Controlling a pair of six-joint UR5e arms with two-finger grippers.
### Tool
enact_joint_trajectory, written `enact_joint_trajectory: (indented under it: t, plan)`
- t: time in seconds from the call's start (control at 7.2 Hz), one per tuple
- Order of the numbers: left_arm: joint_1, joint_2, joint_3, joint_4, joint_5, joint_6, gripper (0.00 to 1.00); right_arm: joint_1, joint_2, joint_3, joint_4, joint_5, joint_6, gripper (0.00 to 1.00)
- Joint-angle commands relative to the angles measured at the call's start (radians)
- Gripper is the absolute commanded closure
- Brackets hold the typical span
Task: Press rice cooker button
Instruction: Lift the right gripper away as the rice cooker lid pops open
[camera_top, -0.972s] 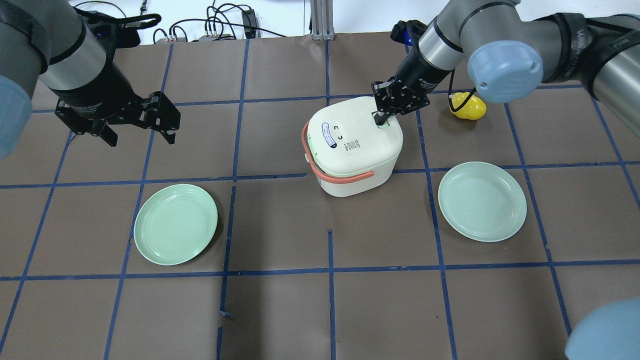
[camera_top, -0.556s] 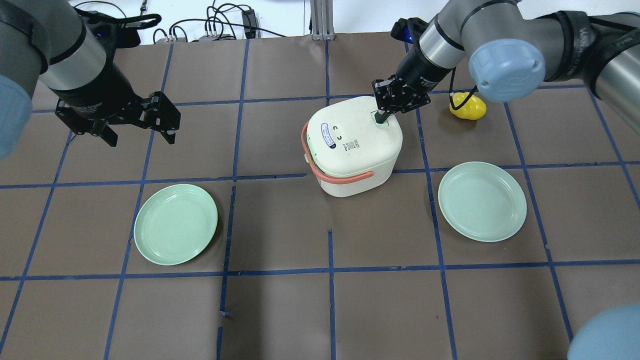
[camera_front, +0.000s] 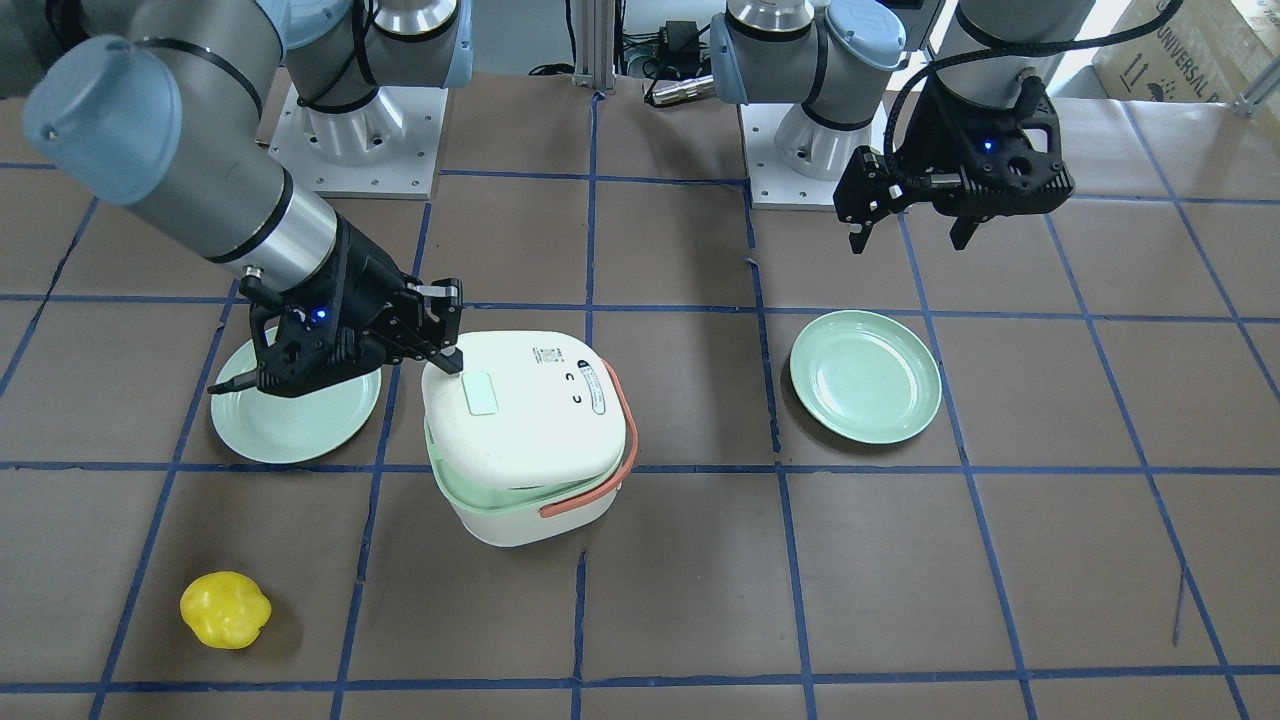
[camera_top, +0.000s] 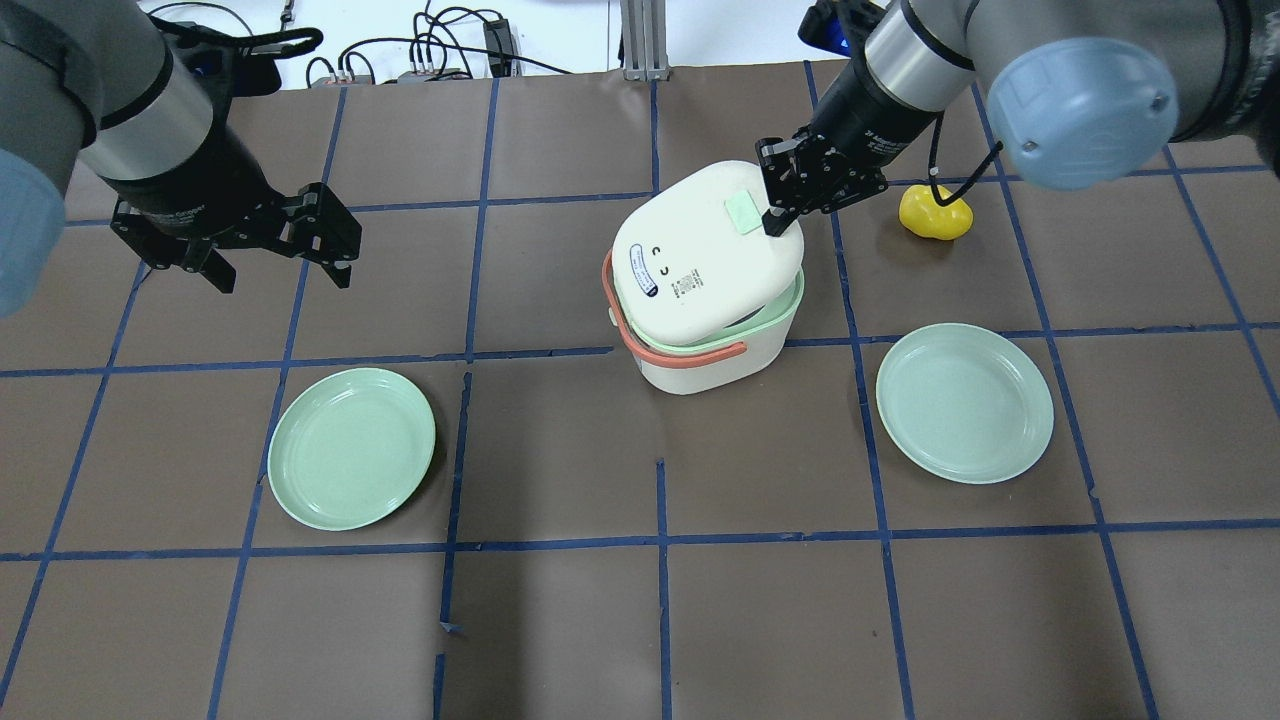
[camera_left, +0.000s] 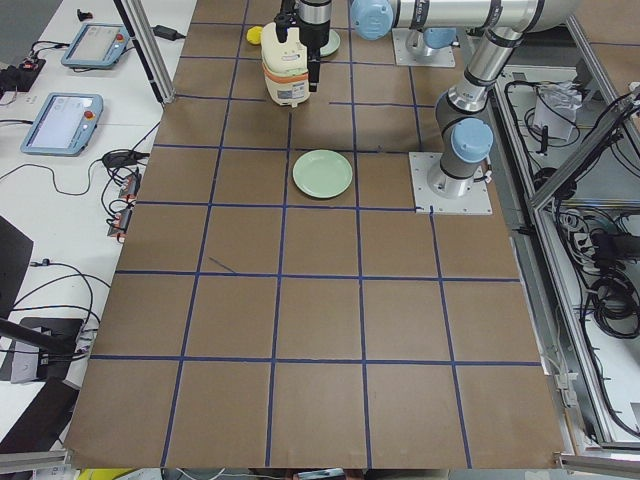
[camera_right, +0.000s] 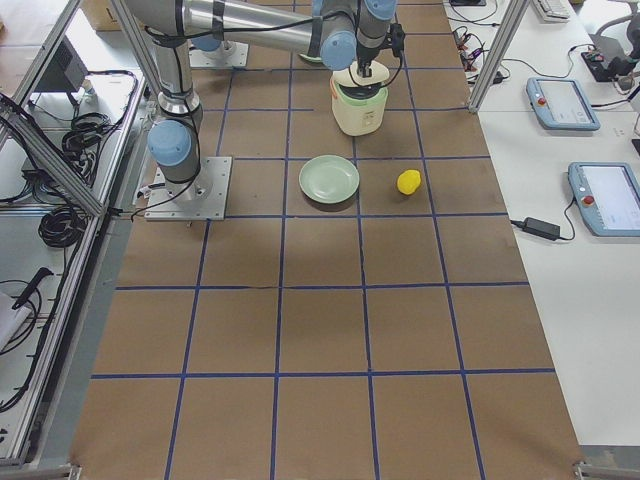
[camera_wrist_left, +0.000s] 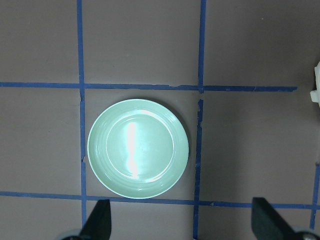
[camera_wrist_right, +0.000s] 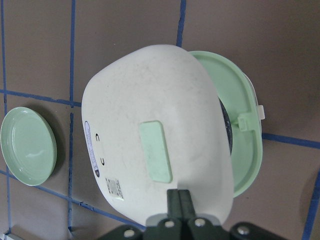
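The lid (camera_top: 700, 250) pops! Flat on the rice cooker (camera_top: 700, 372) a moment ago, it now stands sprung up and tilted, with the green inner rim (camera_top: 790, 300) showing toward the worktop's right edge. The right gripper (camera_top: 775, 222), fingers together, has lifted off the button (camera_top: 742, 212) and backed toward the far edge.

On the cardboard box (camera_front: 1190, 45) at my left side I can read "UNIVERSAL"; the next word is cut off. The cooker lid (camera_top: 722, 262) carries an oval label (camera_top: 640, 275) with a blue border, a small printed patch (camera_top: 682, 287) and two marks like the letter C (camera_top: 660, 251). The small print is too fine to read.
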Motion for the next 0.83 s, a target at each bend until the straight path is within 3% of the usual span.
enact_joint_trajectory:
  t: [0.0,0.14,0.28,0.56,0.69]
  plan:
    - [0.0,0.0,0.0,0.0,0.0,0.0,0.0,-0.001,-0.059,-0.011,0.029,-0.079,0.018,0.46]
    - [0.0,0.0,0.0,-0.001,0.0,0.0,0.0,-0.011,-0.099,-0.011,0.029,-0.087,0.065,0.13]
    - [0.0,0.0,0.0,0.0,0.0,0.0,0.0,-0.032,-0.133,-0.009,0.027,-0.131,0.098,0.0]
    - [0.0,0.0,0.0,-0.001,0.0,0.0,0.0,-0.038,-0.173,0.006,0.023,-0.318,0.097,0.0]
    - [0.0,0.0,0.0,0.0,0.0,0.0,0.0,-0.038,-0.181,0.007,0.022,-0.369,0.098,0.0]
